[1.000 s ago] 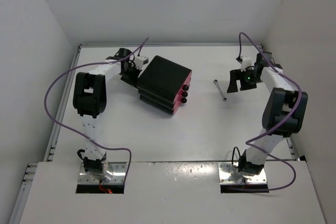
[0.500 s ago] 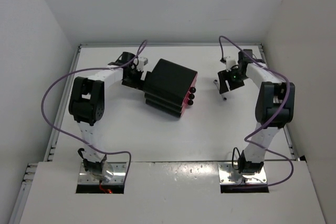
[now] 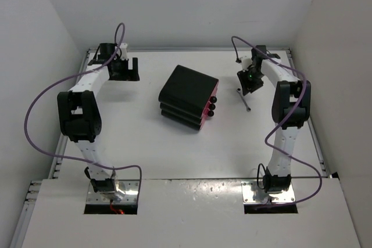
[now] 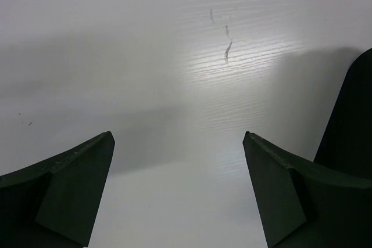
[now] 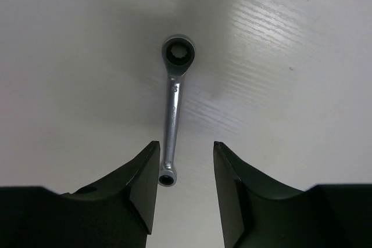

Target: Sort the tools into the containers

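Only wrist view shows right pincer [image 5: 186,150] half-open astride wrench [image 5: 172,103], left pincer [image 4: 177,139] wide, empty

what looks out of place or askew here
The cabinet sits askew, turned diagonally to the table edges. A lone wrench lies loose to its right, between the open fingers of the right end effector. Nothing looks spilled or damaged.

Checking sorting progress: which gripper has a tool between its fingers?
The right gripper: the wrench has its small end between the open fingers, not yet gripped. The left gripper frames only bare table.
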You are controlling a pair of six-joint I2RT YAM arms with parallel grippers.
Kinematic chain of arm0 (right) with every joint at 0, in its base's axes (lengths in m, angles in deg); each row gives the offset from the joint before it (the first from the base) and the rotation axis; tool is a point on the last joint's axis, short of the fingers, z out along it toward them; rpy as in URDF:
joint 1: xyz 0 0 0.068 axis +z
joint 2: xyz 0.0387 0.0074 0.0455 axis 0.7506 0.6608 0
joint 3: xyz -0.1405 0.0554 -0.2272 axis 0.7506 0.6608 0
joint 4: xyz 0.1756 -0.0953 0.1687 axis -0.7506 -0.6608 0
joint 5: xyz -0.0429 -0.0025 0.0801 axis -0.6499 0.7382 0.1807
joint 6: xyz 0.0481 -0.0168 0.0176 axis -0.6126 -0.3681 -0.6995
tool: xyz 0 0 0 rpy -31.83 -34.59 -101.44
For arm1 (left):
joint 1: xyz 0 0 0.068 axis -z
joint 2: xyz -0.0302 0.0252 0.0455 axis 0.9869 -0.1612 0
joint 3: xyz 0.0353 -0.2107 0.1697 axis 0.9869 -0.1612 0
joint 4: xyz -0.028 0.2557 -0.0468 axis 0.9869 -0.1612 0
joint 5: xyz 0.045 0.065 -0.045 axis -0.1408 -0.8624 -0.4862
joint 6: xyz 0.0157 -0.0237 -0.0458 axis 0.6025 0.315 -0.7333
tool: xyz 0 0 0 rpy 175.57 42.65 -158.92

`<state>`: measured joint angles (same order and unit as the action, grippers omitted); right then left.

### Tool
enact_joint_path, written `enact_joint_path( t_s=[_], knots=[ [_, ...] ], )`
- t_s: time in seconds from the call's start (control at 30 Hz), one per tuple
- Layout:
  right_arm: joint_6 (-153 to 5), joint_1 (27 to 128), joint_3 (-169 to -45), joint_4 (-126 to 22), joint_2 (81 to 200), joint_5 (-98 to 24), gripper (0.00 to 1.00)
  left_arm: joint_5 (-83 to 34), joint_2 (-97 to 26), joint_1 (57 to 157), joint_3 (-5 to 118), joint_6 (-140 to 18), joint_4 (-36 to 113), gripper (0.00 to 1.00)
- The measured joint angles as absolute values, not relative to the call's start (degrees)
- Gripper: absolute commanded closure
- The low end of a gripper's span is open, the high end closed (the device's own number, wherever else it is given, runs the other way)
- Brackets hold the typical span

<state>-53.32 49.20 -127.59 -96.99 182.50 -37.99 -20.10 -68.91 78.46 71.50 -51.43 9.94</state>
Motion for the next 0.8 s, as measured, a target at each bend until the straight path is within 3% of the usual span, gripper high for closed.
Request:
enact_joint_path(
  t_s=[0.8],
  knots=[
    [-55.90,51.32,-131.59,-103.27,190.31,-41.32,0.58,-13.00,-68.91,70.22,71.83,-52.65,8.34,0.00]
  ],
)
